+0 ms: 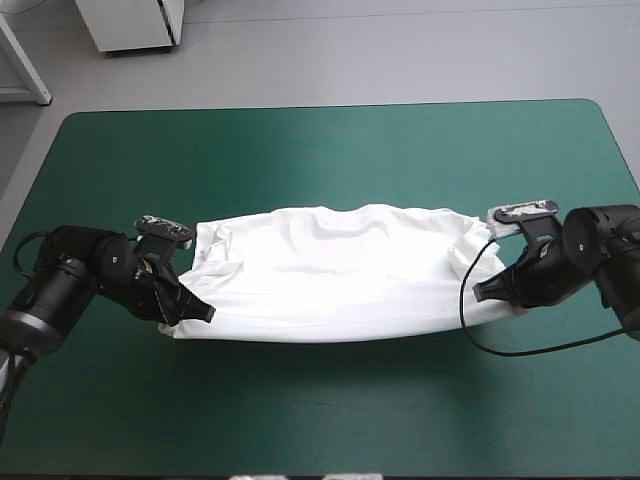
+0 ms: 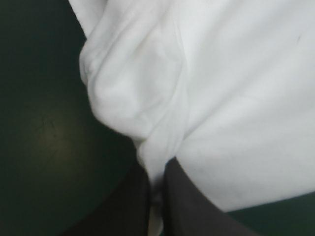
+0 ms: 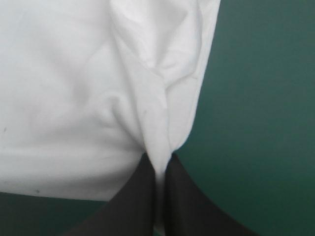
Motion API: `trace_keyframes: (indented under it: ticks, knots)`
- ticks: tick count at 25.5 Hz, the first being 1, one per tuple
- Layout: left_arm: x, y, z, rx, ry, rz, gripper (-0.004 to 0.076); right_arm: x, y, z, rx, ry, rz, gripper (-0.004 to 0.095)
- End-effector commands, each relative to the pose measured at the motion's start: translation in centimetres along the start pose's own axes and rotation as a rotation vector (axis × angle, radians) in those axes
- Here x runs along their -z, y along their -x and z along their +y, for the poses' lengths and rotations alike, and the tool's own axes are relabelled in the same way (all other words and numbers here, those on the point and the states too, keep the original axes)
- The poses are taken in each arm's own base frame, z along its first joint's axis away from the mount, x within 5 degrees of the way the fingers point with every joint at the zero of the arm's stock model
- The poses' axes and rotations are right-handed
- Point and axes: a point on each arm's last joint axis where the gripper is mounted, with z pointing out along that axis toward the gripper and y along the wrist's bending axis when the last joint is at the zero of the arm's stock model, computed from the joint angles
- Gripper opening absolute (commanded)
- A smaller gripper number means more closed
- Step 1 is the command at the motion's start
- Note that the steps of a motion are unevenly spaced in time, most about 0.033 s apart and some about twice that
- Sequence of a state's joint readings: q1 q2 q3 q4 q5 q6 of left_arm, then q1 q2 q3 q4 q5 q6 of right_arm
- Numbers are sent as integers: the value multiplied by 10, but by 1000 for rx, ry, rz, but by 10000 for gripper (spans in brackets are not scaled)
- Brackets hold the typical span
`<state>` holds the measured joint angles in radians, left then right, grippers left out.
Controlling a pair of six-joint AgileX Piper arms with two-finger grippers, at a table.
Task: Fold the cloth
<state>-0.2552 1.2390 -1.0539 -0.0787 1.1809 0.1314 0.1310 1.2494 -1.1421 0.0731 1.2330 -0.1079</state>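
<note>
The white T-shirt [image 1: 330, 275] lies stretched sideways across the middle of the teal-green table [image 1: 320, 150], folded into a wide band. My left gripper [image 1: 197, 310] is shut on the T-shirt at its near left corner. My right gripper [image 1: 487, 290] is shut on the T-shirt at its near right corner. In the left wrist view the black fingers [image 2: 179, 196] pinch a ridge of the T-shirt [image 2: 221, 98]. The right wrist view shows my right gripper [image 3: 158, 169] nipping a fold of the T-shirt [image 3: 64, 98], which spreads ahead of it.
A white cabinet [image 1: 135, 22] stands on the floor beyond the far left corner. Bare teal-green cover lies in front of the shirt toward the near edge [image 1: 320, 420] and behind it toward the far edge.
</note>
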Motion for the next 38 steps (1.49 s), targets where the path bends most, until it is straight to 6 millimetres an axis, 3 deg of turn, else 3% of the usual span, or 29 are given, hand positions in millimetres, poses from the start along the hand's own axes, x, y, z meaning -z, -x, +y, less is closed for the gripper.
trace_keyframes:
  ticks: [1, 5, 10, 12, 17, 23, 29, 34, 38]
  knots:
    - [22, 15, -2, 10, 3, -151, -9, 30, 13, 0, 5, -19, -151, -17]
    - [29, 44, 6, 4, 74, -296, -9, 26, 47, -6, 13, -57, -294, -17]
    - [27, 88, 23, -10, 237, -415, -9, -3, 102, -18, 24, -123, -342, -17]
    - [14, 105, 28, -18, 258, -431, -9, -13, 123, -21, 26, -130, -364, -17]
    - [-21, 126, 32, -36, 253, -391, -9, -39, 150, -25, 27, -129, -357, -17]
    - [-62, 140, 36, -41, 243, -315, -9, -79, 163, -29, 34, -123, -282, -17]
    - [-76, 148, 37, -45, 239, -310, -9, -114, 166, -31, 55, -119, -211, -17]
    - [-76, 148, 39, -60, 257, -307, -8, -117, 165, -32, 100, -126, -194, -3]
    - [-76, 143, 41, -75, 281, -241, 62, -110, 164, -34, 94, -118, -154, 140]
